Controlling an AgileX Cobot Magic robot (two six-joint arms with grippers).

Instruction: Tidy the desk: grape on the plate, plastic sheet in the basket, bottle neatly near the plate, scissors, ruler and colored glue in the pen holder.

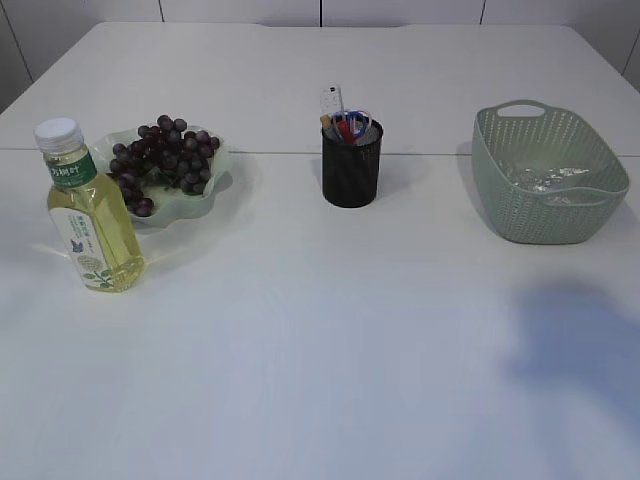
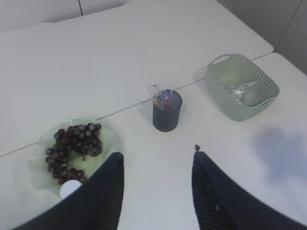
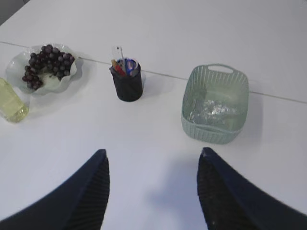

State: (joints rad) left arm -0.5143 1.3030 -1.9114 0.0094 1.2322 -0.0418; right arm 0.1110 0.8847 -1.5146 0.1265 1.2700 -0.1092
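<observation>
Purple grapes (image 1: pixel 163 160) sit on the plate (image 1: pixel 222 160), bottle (image 1: pixel 86 208) beside it, sheet (image 1: pixel 546 181) in the basket (image 1: pixel 520 128), tools in the holder (image 1: pixel 351 166). Both end effectors (image 2: pixel 158 191) (image 3: pixel 153 191) hang released, empty. Risk: a low left swing could topple the upright bottle.
</observation>
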